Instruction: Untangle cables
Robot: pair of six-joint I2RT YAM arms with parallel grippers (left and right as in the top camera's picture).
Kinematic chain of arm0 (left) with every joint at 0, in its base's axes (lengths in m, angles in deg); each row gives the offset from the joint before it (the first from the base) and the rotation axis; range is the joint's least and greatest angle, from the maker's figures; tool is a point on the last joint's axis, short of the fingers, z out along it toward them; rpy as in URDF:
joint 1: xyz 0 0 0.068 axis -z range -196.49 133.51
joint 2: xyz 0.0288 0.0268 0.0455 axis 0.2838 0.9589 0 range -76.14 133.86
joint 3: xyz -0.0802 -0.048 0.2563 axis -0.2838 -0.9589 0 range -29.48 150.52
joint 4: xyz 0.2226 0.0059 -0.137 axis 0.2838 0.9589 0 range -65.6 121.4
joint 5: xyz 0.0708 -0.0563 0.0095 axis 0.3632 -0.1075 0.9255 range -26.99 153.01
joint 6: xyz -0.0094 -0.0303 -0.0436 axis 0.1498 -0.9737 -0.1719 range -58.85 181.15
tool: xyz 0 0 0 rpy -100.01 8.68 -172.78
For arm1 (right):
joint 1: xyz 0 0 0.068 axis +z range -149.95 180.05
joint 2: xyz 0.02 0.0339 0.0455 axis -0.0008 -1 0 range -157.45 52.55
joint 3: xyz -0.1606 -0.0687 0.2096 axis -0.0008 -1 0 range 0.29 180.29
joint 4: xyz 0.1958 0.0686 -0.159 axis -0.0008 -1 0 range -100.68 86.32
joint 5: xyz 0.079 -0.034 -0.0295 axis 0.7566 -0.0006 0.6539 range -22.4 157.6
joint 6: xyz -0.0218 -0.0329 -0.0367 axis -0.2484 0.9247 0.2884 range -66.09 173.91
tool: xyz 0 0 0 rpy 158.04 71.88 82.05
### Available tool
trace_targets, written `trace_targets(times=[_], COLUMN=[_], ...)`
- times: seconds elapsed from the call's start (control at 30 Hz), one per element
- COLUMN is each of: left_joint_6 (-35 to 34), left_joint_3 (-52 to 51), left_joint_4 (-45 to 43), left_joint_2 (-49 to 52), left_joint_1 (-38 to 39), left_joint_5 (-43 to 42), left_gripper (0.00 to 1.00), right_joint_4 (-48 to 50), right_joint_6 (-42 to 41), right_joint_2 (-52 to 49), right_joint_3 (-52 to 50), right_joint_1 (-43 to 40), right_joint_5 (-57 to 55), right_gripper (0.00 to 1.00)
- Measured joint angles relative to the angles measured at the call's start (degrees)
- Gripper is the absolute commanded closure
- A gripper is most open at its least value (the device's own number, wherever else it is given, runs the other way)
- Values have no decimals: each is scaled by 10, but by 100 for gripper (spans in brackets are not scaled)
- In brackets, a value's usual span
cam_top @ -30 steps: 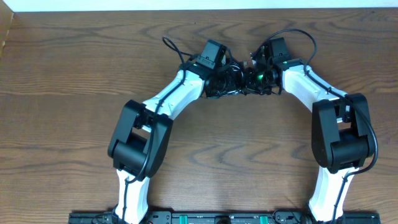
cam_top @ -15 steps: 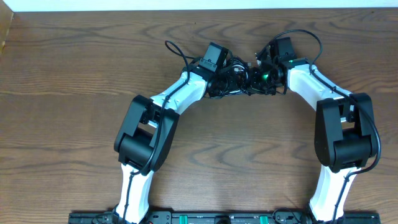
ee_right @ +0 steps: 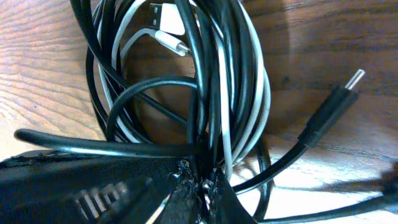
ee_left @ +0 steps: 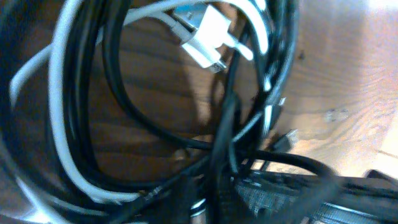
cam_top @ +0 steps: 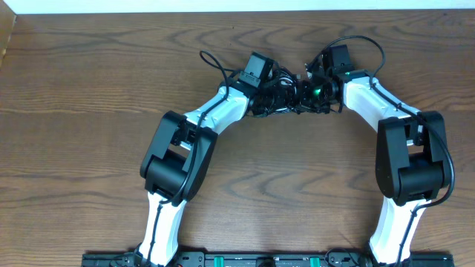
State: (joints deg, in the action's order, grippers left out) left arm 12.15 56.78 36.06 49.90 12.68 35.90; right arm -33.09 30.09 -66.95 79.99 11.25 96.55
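Shifted rightward since a second ago, the left gripper (cam_top: 272,93) sits deeper in the cables (cam_top: 286,102), a tangle of black loops and one white cord (ee_left: 60,124) at the table's (cam_top: 89,89) far middle. Whether its jaws are apart or together I cannot tell. Opposite, the right gripper (ee_right: 199,183) is pinched closed on black strands.

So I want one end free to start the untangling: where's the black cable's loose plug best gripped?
Grip the black plug by its moulded body, behind the metal tip. It is up off the table, sticking out clear of the bundle, so come from above and pinch across its width.
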Motion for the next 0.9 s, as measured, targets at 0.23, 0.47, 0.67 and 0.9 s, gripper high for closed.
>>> trace_targets(times=[0.23, 0.47, 0.67, 0.9], left_joint_6=[-1, -1, -1, -1], left_joint_3=[0, -1, -2, -2], left_joint_4=[3, 5, 5, 8], left_joint_2=[6, 6, 6, 6], left_joint_1=[-5, -31, -60, -88], left_joint_5=[-48, -166, -306, -405], left_gripper=[93, 93, 93, 93], right_joint_4=[-2, -2, -4, -4], right_joint_6=[8, 25, 40, 71], right_joint_2=[0, 0, 0, 1], right_joint_3=[0, 0, 0, 0], right_joint_1=[0, -1, 0, 0], right_joint_5=[0, -3, -12, -10], right_gripper=[99, 99, 99, 99])
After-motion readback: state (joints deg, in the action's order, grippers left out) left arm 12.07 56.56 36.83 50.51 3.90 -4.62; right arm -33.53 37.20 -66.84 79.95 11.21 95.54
